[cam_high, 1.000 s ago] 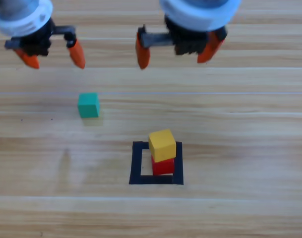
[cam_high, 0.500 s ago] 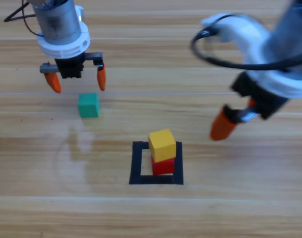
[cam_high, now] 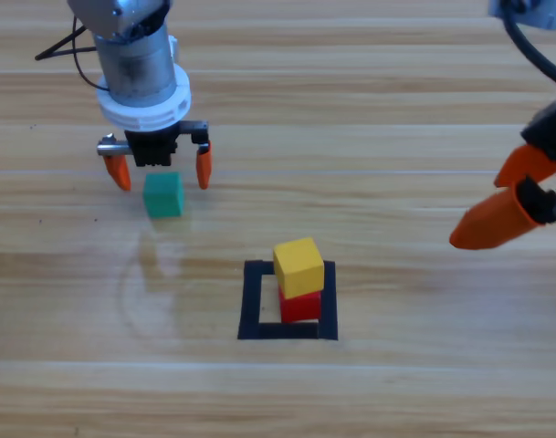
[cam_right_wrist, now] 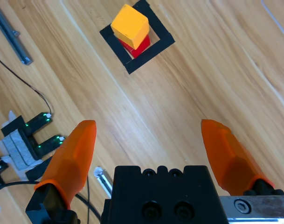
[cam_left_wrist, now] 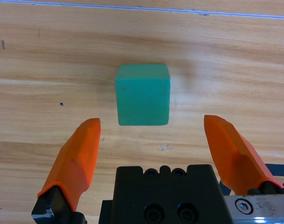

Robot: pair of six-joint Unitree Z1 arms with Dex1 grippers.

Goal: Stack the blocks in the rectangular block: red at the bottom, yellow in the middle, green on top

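Note:
The green cube [cam_high: 163,194] [cam_left_wrist: 143,94] lies alone on the wood at the left. My left gripper [cam_high: 161,170] [cam_left_wrist: 153,135] hangs open just behind and above it, one jaw on each side, not touching it. The yellow cube [cam_high: 298,266] [cam_right_wrist: 129,26] rests on the red cube [cam_high: 301,305] [cam_right_wrist: 138,45] inside the black tape rectangle [cam_high: 252,301] [cam_right_wrist: 155,48], slightly skewed. My right gripper [cam_high: 515,196] [cam_right_wrist: 148,140] is open and empty at the right edge, well away from the stack.
In the right wrist view a metal rod [cam_right_wrist: 10,35], a thin black cable [cam_right_wrist: 32,91] and a small black device with green lights [cam_right_wrist: 32,135] lie on the table to the left of the rectangle.
The left gripper has come down and forward until its jaws flank the green cube. The right arm has swung away from the middle to the right edge.

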